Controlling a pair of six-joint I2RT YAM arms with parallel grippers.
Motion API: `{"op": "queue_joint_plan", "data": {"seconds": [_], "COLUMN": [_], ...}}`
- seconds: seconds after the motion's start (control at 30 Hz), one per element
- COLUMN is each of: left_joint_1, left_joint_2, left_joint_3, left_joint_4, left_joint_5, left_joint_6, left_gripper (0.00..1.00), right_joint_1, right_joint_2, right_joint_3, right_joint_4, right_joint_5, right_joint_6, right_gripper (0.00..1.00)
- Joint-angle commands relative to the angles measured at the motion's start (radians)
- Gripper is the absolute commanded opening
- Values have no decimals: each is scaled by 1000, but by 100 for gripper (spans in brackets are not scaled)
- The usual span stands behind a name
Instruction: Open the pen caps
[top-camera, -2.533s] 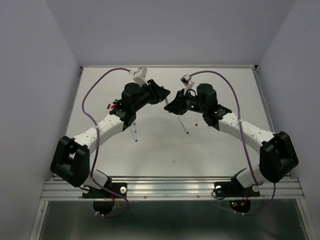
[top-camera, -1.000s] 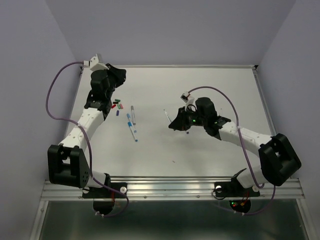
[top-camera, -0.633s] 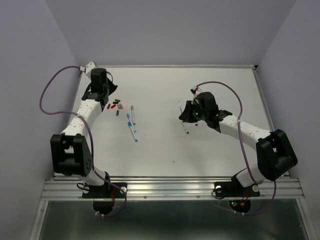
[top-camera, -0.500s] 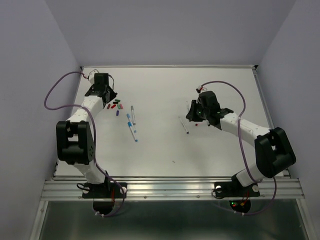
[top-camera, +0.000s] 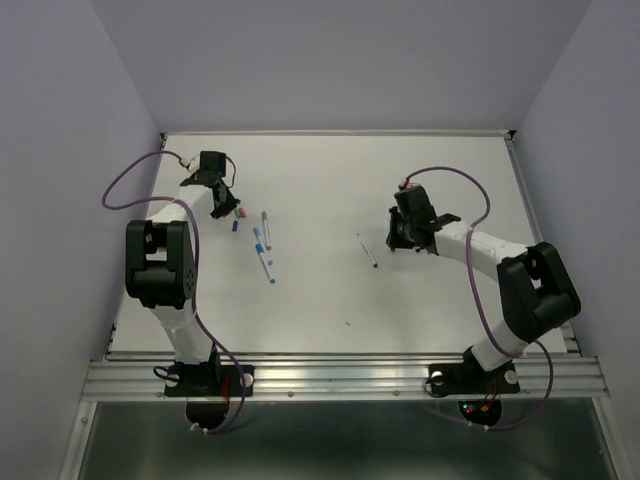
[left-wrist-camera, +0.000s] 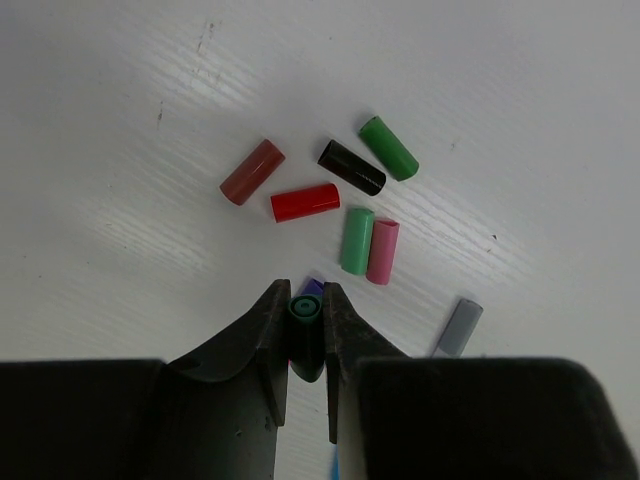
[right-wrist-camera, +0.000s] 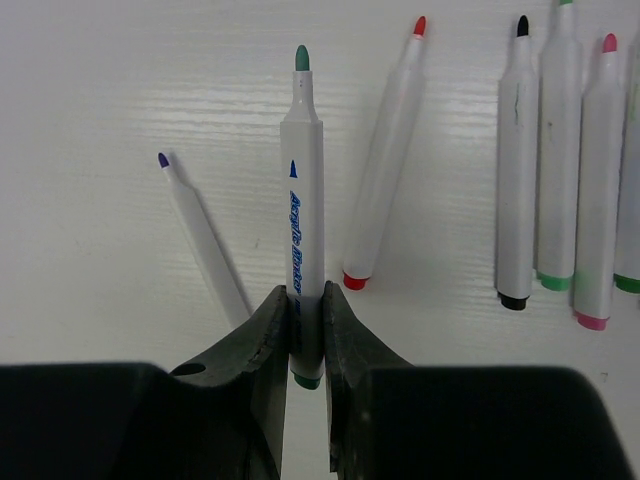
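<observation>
In the left wrist view my left gripper is shut on a dark green pen cap, its open end facing the camera. It hangs just above a scatter of loose pen caps: maroon, red, black, green, light green and pink. My right gripper is shut on the lower barrel of an uncapped green-tipped pen. From above, the left gripper is at the far left and the right gripper at mid right.
Uncapped pens lie under the right gripper: purple-tipped, red, black, green, pink. Blue-ended pens and a grey-ended pen lie near the caps. One thin pen lies mid-table.
Both arms pulled away from the table's middle. The left one went back left over the loose caps with the cap. The right one went right over the row of pens with the green pen.
</observation>
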Motion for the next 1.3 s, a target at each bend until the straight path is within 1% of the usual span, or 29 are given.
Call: {"op": "queue_joint_plan", "data": {"seconds": [0.0,0.17,0.2,0.27,0.3,0.43,0.47,0.5,0.53,0.6,0.7,0.73,0.8,0.83,1.1,1.13,1.2,1.27], "left_joint_1": [5,5,5,5,5,5,7,7,5,5,7,5,5,5,5,5,5,5], "left_joint_2": [7,30,33,36,36,39,42,44,45,39,27,24,5,-4,-113,-124,-144,-159], "left_joint_3": [47,57,59,64,64,67,68,68,70,64,61,61,59,56,30,25,18,13], "left_joint_4": [-14,-14,-16,-17,-17,-22,-23,-24,-25,-22,-14,-14,-13,-11,12,13,24,29], "left_joint_5": [-25,-7,-5,-7,-7,-7,-4,1,4,10,25,28,39,42,87,88,97,110], "left_joint_6": [17,17,19,19,19,14,14,14,13,11,13,14,16,16,13,13,14,17], "left_gripper": [22,24,27,29,31,33,35,40,48,53,55,55,56,59,68,74,80,81], "right_joint_1": [-28,-47,-47,-47,-56,-56,-56,-56,-56,-56,-65,-65,-65,-65,-65,-65,-65,-65], "right_joint_2": [-16,-25,-27,-33,-33,-19,-18,-16,-18,-21,-25,-27,-27,-27,-7,-7,-18,-50], "right_joint_3": [10,-25,-28,-34,-36,-40,-42,-43,-43,-45,-48,-50,-56,-57,-50,-42,-37,-30], "right_joint_4": [-24,-24,-26,-24,-24,-24,-24,-24,-24,-26,-26,-26,-26,-27,-50,-55,-56,-56], "right_joint_5": [42,27,25,9,2,-27,-30,-31,-30,-25,-7,-5,-4,-2,71,73,64,65], "right_joint_6": [6,11,8,5,0,-3,-3,0,5,9,11,14,17,20,48,49,46,37], "right_gripper": [2,4,4,5,6,8,8,9,10,13,20,24,26,28,31,31,33,43]}}
